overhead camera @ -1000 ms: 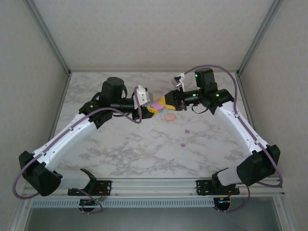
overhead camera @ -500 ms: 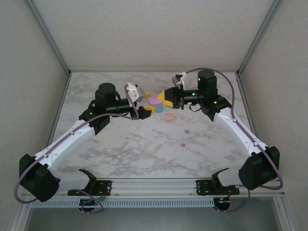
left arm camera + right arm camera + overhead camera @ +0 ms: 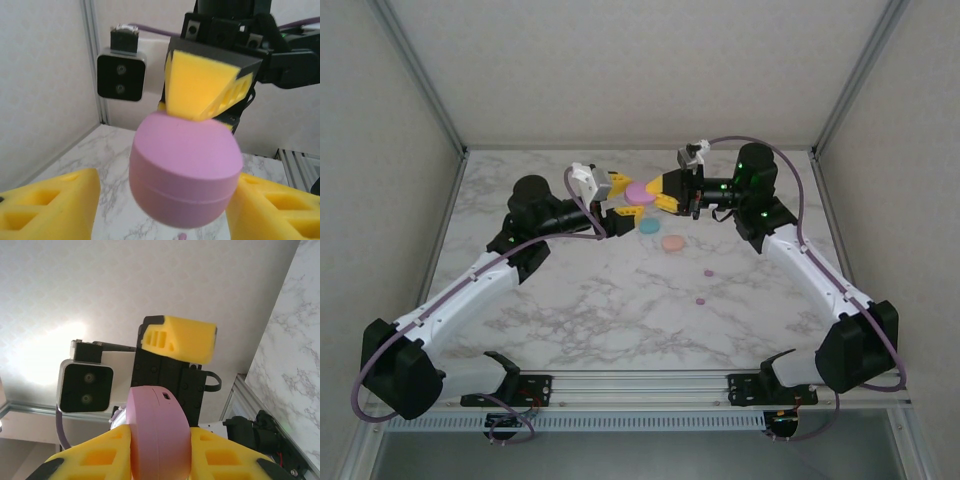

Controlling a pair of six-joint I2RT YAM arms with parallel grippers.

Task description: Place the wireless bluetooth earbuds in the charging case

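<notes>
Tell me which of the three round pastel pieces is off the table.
The pink case, clamped mid-air in the right gripper. The teal disc and peach disc both lie flat on the marble table.

Far centre: charging case [image 3: 640, 190] aloft between left gripper [image 3: 623, 197] and right gripper [image 3: 659, 194]. On table [image 3: 570, 300] beneath: round case [image 3: 649, 226]; second round case [image 3: 671, 243] near-right of it; earbuds [image 3: 708, 272] nearer still.

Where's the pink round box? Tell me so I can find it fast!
Look at the far middle of the marble table, where the two robot arms meet. The pink round case is up in the air there, pinched in the right pincer. The teal disc and the peach disc close by lie flat on the table instead.
</notes>
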